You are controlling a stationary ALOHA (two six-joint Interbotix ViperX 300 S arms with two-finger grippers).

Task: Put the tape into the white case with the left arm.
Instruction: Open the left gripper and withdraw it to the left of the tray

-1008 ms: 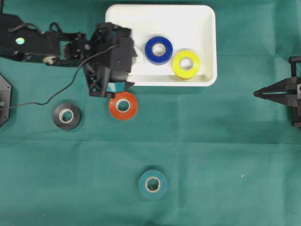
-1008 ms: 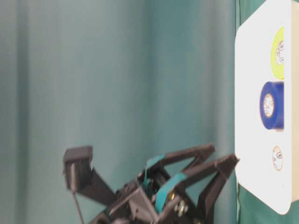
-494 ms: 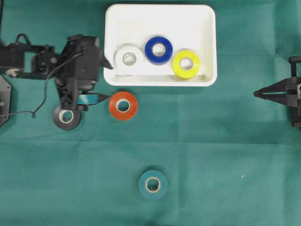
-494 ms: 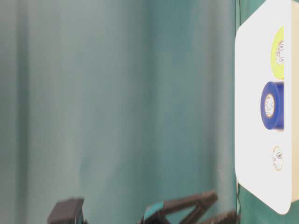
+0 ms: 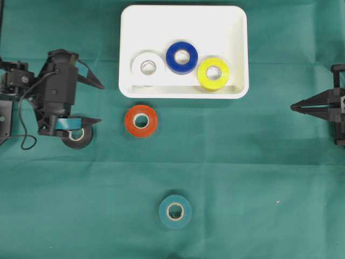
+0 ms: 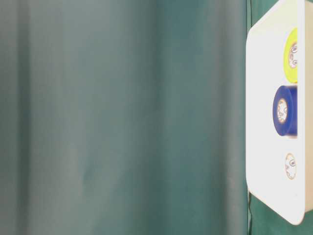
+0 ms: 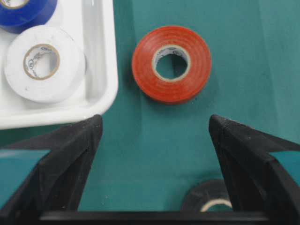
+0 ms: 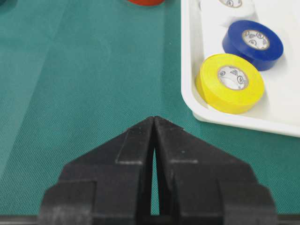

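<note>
Tape in white case [image 5: 183, 16]: three rolls are lying inside.
Left out: three rolls are waiting.
My left fingers [image 5: 89, 101]: spreading wide, holding nothing.

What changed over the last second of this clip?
The left hand, open and empty, pulled back leftward from the white case to above the black tape, uncovering the white tape in the case. The other rolls and the shut right hand stayed put.
</note>
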